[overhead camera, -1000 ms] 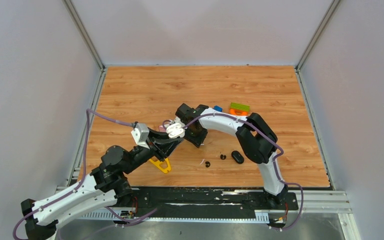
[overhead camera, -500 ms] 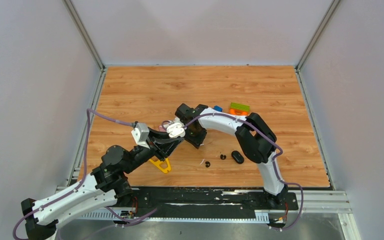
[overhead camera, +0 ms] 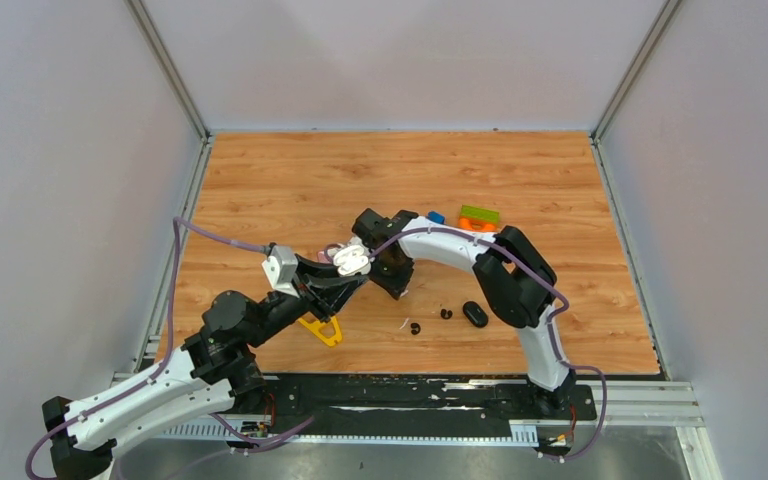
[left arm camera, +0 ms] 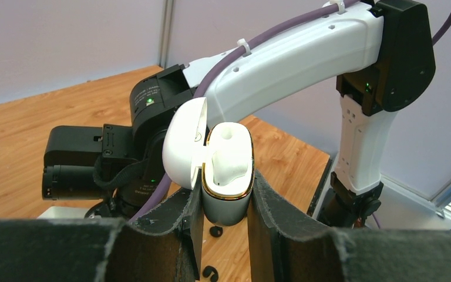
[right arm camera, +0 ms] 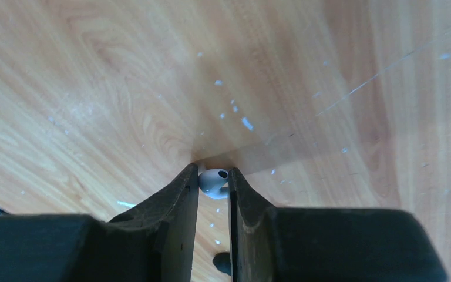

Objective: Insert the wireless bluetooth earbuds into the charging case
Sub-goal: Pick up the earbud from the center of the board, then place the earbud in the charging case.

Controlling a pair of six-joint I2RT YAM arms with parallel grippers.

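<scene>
My left gripper (left arm camera: 226, 197) is shut on the white, gold-rimmed charging case (left arm camera: 229, 176), held upright above the table with its lid (left arm camera: 182, 144) swung open. One white earbud (left arm camera: 230, 164) sits inside it. In the top view the case (overhead camera: 352, 261) is at mid-table, just left of my right gripper (overhead camera: 394, 282). The right gripper (right arm camera: 213, 176) points down at the wood, its fingers pressed on both sides of a second white earbud (right arm camera: 212, 180) lying on the table. Two black earbuds (overhead camera: 415, 328) (overhead camera: 446, 314) lie nearer the front.
A black oval case (overhead camera: 475, 314) lies right of the black buds. A yellow object (overhead camera: 322, 329) sits under the left arm. Green (overhead camera: 479, 213), orange (overhead camera: 477, 226) and blue (overhead camera: 436, 216) toy blocks stand behind the right arm.
The right gripper's fingers have closed in on the white earbud on the table. The left gripper and the case have stayed put.
</scene>
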